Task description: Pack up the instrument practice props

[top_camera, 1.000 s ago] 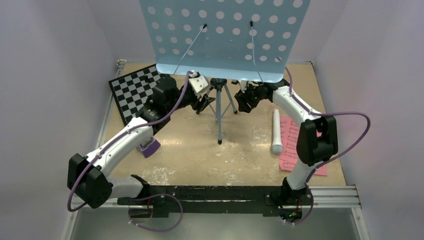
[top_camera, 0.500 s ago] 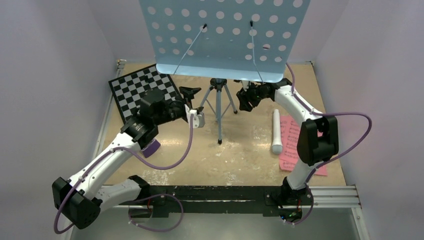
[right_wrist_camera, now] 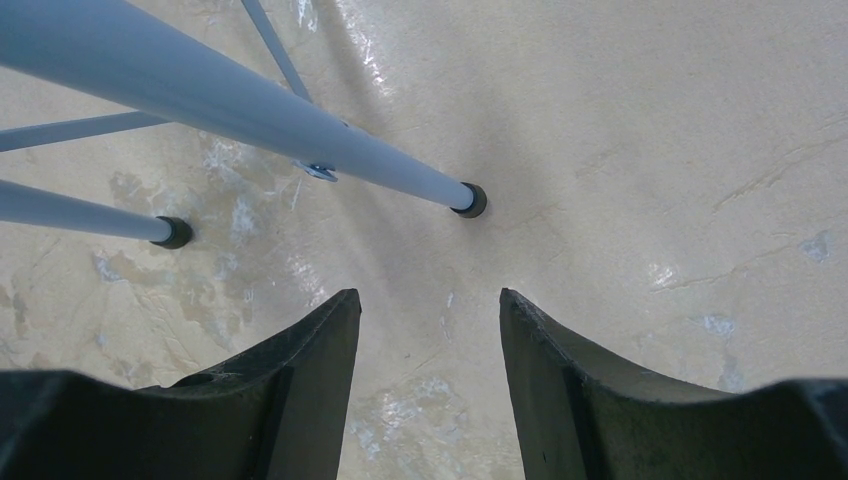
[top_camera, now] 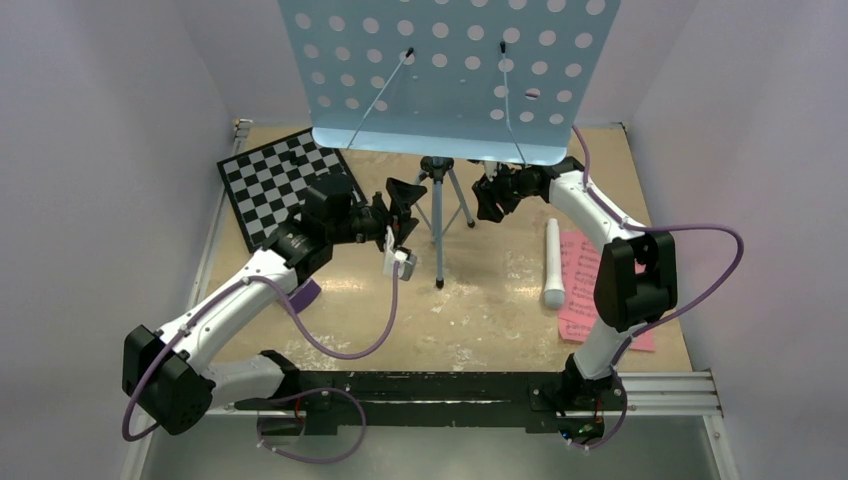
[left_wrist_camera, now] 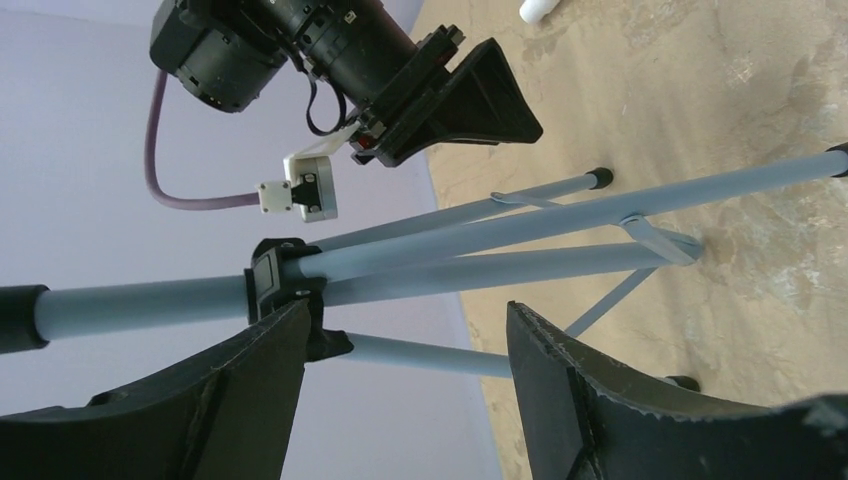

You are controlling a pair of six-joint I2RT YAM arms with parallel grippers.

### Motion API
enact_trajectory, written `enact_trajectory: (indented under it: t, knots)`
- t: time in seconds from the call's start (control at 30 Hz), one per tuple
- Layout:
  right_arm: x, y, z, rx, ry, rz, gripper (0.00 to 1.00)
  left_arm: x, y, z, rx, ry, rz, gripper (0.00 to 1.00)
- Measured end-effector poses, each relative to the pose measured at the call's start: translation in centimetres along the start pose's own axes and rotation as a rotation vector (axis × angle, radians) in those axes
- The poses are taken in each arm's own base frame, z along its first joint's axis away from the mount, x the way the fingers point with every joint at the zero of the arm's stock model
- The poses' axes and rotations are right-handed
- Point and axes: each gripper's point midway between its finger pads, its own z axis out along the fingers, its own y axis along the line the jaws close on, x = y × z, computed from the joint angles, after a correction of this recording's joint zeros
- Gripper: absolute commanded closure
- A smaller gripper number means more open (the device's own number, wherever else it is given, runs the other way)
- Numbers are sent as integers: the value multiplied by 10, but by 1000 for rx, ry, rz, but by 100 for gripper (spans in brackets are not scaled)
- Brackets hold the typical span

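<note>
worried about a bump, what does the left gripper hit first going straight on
Most likely the light-blue music stand's thin grey tripod tubes, near their black collar, crossing just beyond the left gripper; depth unclear.

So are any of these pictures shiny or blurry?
Right wrist view: whitish glare streaks on the scuffed tan tabletop beside the thin grey metal tripod legs. Left wrist view: tilted sideways, legs sharp. Top view: soft, even light, faint shadows.

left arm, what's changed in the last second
The left gripper drew back from the music stand, rolled its wrist, then swung in again, jaws open toward the tripod hub, gripping nothing. The right gripper, music stand, white recorder and pink pages stayed put.
</note>
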Motion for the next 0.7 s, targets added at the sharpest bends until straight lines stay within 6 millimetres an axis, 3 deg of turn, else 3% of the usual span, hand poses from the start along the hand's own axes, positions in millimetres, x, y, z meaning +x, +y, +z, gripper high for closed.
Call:
enact_trajectory:
  t: [0.33,0.7]
  knots:
    - [2,1,1,-3,2,11,43,9,14,19,-30,16,12,24]
    - [4,-1,0,1,3,23,43,28,30,12,-115,128,-60,25]
